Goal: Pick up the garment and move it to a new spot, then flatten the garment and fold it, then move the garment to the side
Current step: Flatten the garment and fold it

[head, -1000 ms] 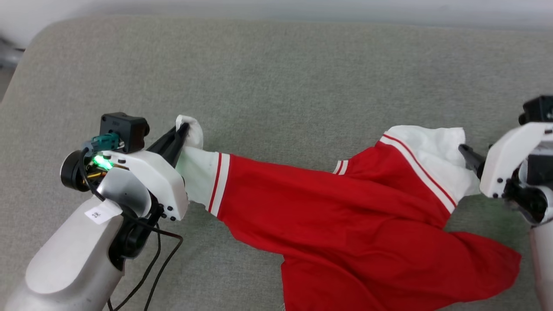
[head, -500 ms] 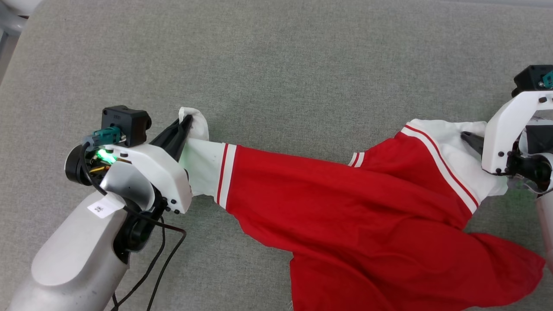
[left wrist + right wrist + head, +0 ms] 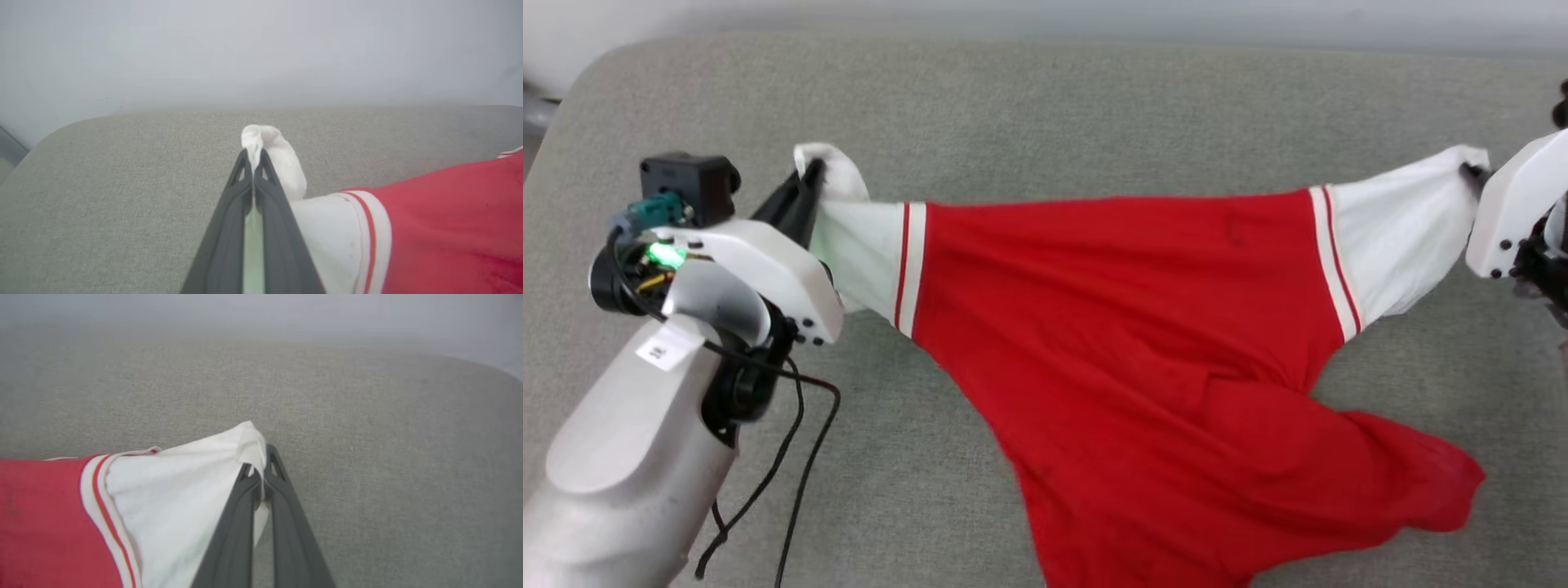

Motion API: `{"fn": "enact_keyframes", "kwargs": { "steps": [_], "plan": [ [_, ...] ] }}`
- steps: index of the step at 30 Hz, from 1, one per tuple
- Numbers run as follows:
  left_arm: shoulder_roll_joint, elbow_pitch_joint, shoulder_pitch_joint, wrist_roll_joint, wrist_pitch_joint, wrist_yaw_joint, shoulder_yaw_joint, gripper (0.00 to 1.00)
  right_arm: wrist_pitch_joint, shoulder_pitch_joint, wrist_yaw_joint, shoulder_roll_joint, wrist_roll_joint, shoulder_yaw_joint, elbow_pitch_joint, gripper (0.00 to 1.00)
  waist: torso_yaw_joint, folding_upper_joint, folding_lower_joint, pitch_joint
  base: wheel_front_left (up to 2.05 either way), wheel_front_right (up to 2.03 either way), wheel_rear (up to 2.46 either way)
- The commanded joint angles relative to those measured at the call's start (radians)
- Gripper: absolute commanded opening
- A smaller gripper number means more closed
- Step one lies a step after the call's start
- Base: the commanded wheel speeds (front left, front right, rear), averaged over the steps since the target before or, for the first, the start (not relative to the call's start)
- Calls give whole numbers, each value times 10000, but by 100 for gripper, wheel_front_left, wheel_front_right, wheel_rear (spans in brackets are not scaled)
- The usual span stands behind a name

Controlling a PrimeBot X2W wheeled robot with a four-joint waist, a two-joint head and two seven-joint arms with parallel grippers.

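Right claw (image 3: 261, 467) just clamped onto a white sleeve of the garment (image 3: 1127, 310); a second ago it was open.
Left claw (image 3: 253, 159) pinches the other sleeve. The shoulder line is now taut between them and the hem drapes on the grey bench (image 3: 1045, 106). Looks ready to lift and relocate.

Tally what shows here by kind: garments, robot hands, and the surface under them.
Garment: 1
Hands: 2, left hand and right hand, each shut on the garment
Cushion: 1
Total: 4
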Motion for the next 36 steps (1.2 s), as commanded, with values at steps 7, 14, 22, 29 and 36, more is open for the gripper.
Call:
{"fn": "enact_keyframes", "kwargs": {
  "steps": [7, 14, 22, 29, 36],
  "plan": [
    [-299, 1332, -1846, -30, -162, -420, 220, 0, -819, -876, -10, 46, -1002, -908, -172, 0, -443, 0, 0, -500, 0, 0, 0],
    [-526, 2895, -4208, 348, -868, -897, 382, 0, -1746, -2399, -12, 275, -1884, -1542, -302, 0, -689, 0, 0, -223, 0, 0, 0],
    [-607, 4283, -6676, 1103, -1712, -1164, 296, 0, -2884, -4434, -14, 219, -2747, -2073, -262, 0, -810, 0, 0, 293, 0, 0, 0],
    [-549, 5319, -8580, 1283, -2596, -1284, 603, 0, -3741, -6184, -15, 290, -3070, -2195, -39, 0, -1058, 0, 0, 829, 0, 0, 0],
    [-439, 5973, -9434, 1291, -3037, -1645, 848, 0, -4173, -7019, -15, 299, -2989, -1858, 318, 0, -1207, 0, 0, 1477, 0, 0, 0]
  ]
}}
